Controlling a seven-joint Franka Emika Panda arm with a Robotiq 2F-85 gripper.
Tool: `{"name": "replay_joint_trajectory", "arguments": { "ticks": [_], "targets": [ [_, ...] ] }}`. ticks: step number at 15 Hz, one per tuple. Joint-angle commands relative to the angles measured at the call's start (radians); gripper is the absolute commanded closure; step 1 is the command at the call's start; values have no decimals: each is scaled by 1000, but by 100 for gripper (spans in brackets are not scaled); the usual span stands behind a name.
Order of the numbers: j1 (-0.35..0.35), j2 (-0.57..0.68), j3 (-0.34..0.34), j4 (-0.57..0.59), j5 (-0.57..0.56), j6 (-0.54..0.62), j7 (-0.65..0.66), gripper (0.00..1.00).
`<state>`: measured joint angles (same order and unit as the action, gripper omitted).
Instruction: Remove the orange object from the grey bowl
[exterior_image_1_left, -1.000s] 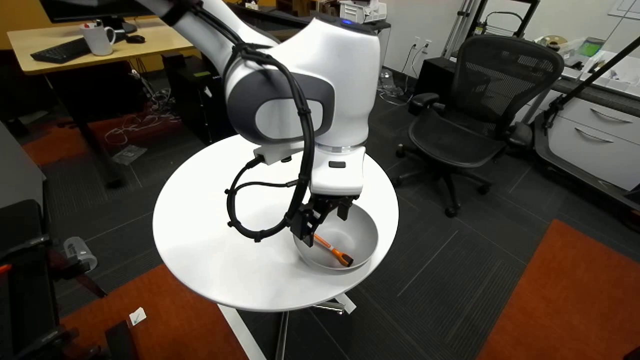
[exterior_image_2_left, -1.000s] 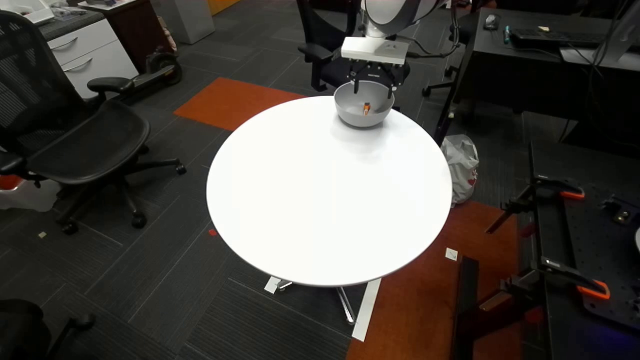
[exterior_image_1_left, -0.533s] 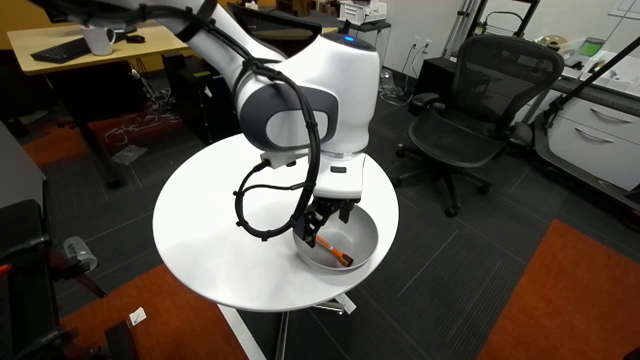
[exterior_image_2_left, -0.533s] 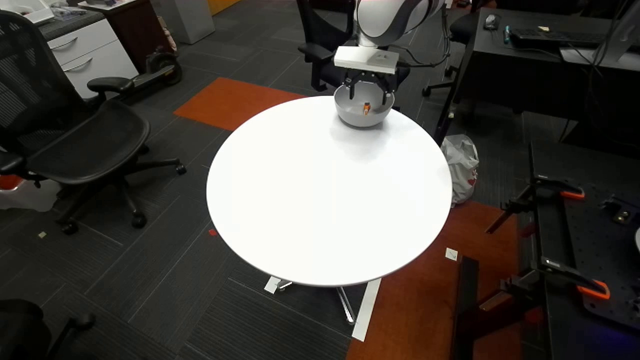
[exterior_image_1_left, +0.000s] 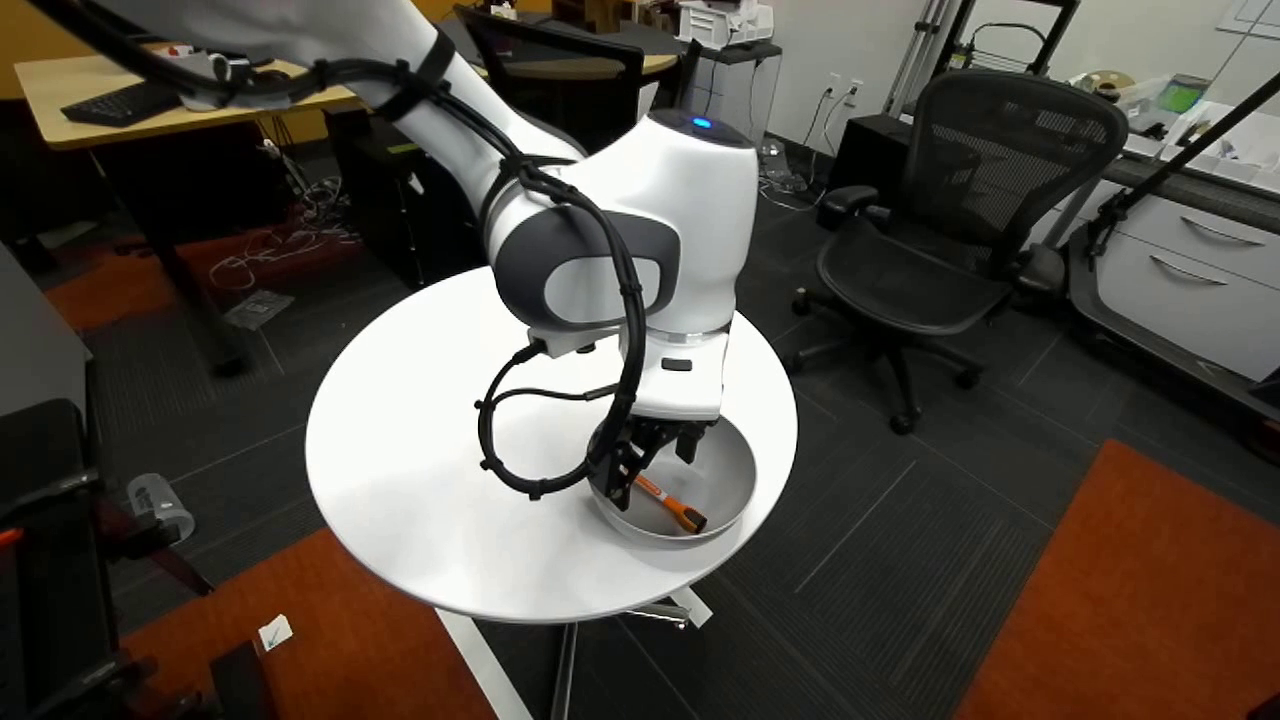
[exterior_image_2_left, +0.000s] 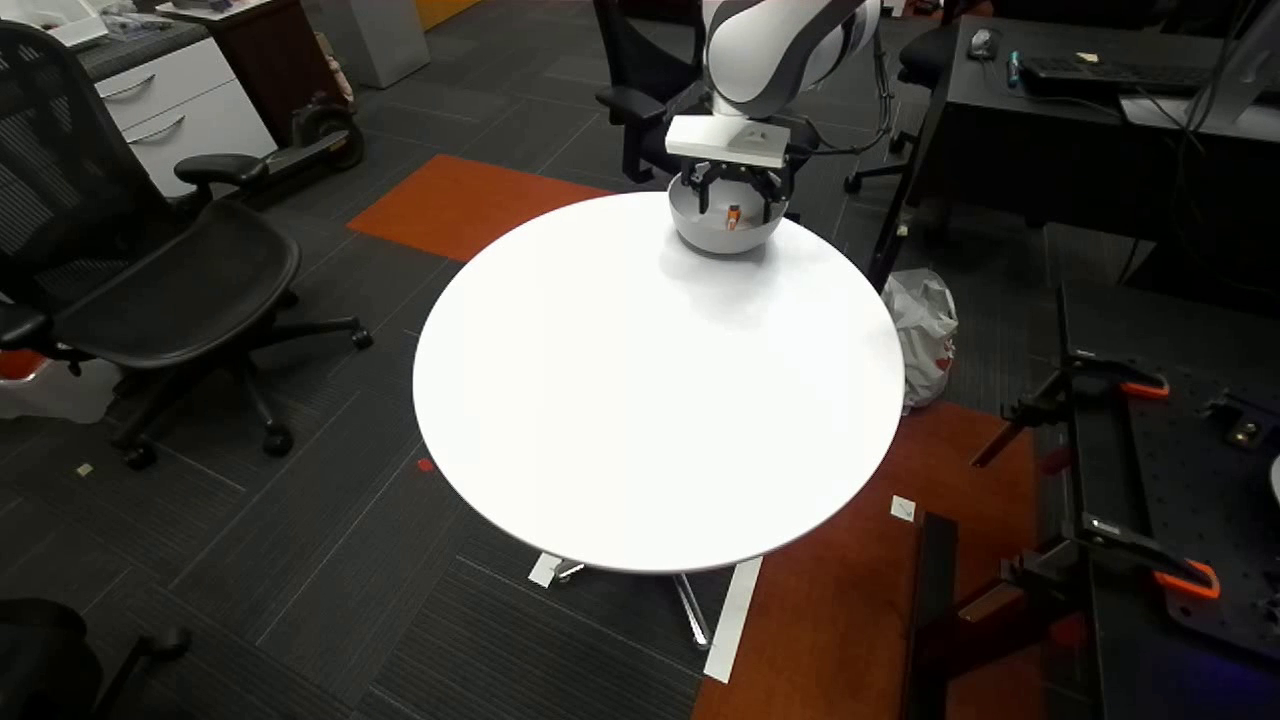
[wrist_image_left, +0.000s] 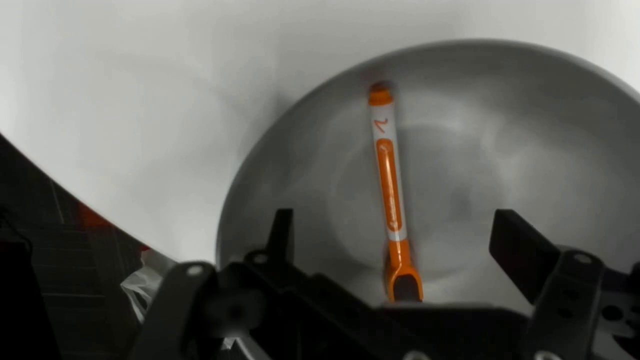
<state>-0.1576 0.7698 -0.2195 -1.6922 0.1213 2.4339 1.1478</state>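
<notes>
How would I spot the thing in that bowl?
Find the round white table, then the grey bowl near its edge. Inside lies a slim orange-and-white marker with one flared, dark-patched end. Its orange sets it apart from bowl and black gripper.

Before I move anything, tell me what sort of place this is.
Probably an office or lab workspace; I can't settle which. A black mesh wheeled chair and a flat black keyboard on a pale wood-coloured desk suggest an office; the white-and-grey jointed robot arm suggests a lab.
</notes>
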Motion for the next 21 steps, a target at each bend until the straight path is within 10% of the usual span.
{"name": "replay_joint_trajectory", "arguments": {
  "ticks": [1, 2, 12, 21],
  "targets": [
    [10, 36, -13, 46, 28, -21, 22, 0],
    [10, 43, -14, 52, 29, -22, 22, 25],
    [9, 77, -18, 92, 36, -32, 22, 97],
    [54, -147, -69, -114, 14, 26, 21, 97]
  ]
}}
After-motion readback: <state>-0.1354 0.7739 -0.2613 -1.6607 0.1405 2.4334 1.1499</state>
